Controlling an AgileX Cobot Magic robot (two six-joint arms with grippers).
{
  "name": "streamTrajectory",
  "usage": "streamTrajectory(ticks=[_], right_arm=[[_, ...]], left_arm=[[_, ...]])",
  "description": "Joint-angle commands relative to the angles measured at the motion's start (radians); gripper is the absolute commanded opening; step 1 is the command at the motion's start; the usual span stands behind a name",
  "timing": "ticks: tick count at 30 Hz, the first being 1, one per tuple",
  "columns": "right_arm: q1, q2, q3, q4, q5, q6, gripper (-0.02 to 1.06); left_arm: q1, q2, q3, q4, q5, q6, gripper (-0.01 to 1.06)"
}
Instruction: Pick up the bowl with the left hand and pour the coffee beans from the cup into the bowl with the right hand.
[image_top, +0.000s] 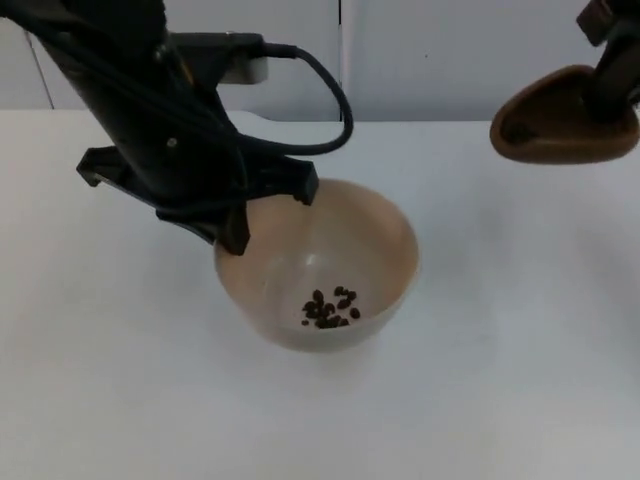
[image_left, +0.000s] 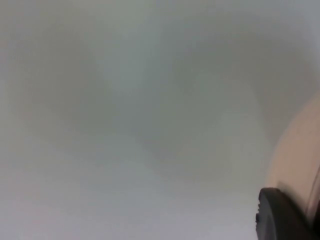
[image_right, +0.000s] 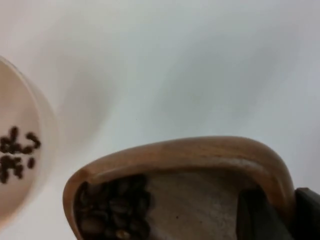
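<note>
Two claws engaged: left claw (image_top: 240, 215) clamped on beige bowl (image_top: 330, 262) rim, coffee beans (image_top: 330, 308) inside, over white surface (image_top: 520, 350); right claw (image_top: 612, 85) gripping tilted wooden cup (image_top: 560, 118), beans within, well apart from bowl.

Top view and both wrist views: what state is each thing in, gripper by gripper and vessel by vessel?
bowl: held at its rim, some coffee beans inside.
cup: brown wood, held up right of the bowl, beans left inside.
left gripper: shut on the bowl's rim.
right gripper: shut on the cup's rim.
</note>
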Motion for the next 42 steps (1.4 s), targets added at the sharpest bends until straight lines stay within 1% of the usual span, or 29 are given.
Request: streamTrajectory(ticks=[1,2,3,6,7,16,27,33,41,42], right_arm=[[-0.005,0.01,0.055,0.025,-0.089,0.012,0.0],[-0.005,0.012,0.067,0.036,-0.106,0.012,0.0],[-0.005,0.024,0.097,0.056,-0.162,0.012,0.0],[-0.005,0.057,0.128,0.059,-0.22,0.033,0.0],[-0.005,0.057,0.128,0.059,-0.22,0.033,0.0],[-0.005,0.203,0.13,0.057,-0.324,0.066,0.0],[-0.005,0.358,0.13,0.059,-0.419,0.096,0.0],[-0.005,0.396,0.13,0.057,-0.456,0.096,0.0],[-0.005,0.419,0.13,0.057,-0.461,0.104,0.0],[-0.005,0.419,0.13,0.057,-0.461,0.118,0.01]], left_arm=[[0.031,-0.01,-0.003,-0.028,-0.02,0.027,0.0],[0.046,-0.01,0.0,-0.028,-0.025,0.035,0.0],[0.061,-0.008,0.0,-0.028,-0.027,0.038,0.0],[0.096,0.006,0.0,-0.028,-0.027,0.056,0.0],[0.096,0.006,0.0,-0.028,-0.027,0.056,0.0],[0.104,0.126,0.003,-0.014,-0.044,0.087,0.0],[0.104,0.207,0.003,-0.014,-0.07,0.098,0.0],[0.104,0.209,0.003,-0.012,-0.083,0.098,0.0],[0.104,0.209,0.003,-0.01,-0.085,0.108,0.0],[0.104,0.209,0.003,-0.01,-0.085,0.108,0.0]])
